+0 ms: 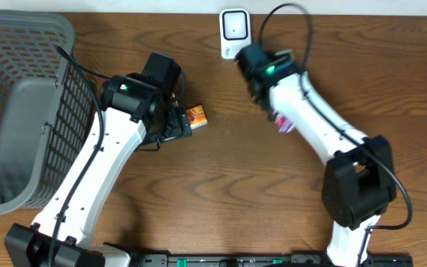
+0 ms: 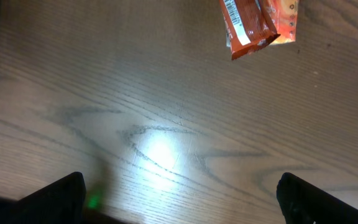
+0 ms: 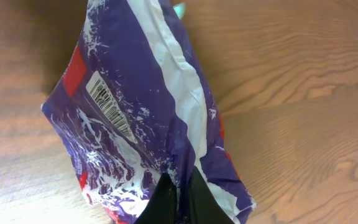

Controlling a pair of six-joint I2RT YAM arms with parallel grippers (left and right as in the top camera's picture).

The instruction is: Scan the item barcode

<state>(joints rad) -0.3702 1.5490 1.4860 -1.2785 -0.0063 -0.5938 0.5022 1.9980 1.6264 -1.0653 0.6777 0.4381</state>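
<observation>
Closest thing to a lens is the crinkly purple-and-white plastic snack packet [image 3: 148, 124], right up against the right wrist camera. The right claw [image 3: 178, 188] is clenched on its lower edge, fingers pinched together on the foil. A white barcode label [image 3: 110, 104] sits on the packet's upper left side, facing that camera. There's some red on the wrapper too.

Now left to right from overhead. Far left is a big grey plastic mesh basket [image 1: 21, 55], tilted a bit. There's a plain grey shape inside, and I honestly can't tell whether that's the basket's own floor or something lying in it.

Next is the left claw [image 2: 188, 199]: released, fingers spread wide, nothing between them, hovering over bare wood. Just beyond it lies a small orange foil packet [image 2: 257, 25] flat on the counter, white barcode strip showing, overlapping a red-brown one.

Then a small white rounded scanner box with a dark-framed window [image 1: 234, 31] at the far edge. The purple packet hangs near it, to its right and a bit closer to us, mostly hidden under the right arm from above.

The counter [image 1: 221, 200] is brown wood grain and fills every view. There's a bright glare patch and a small green glow under the left wrist.
</observation>
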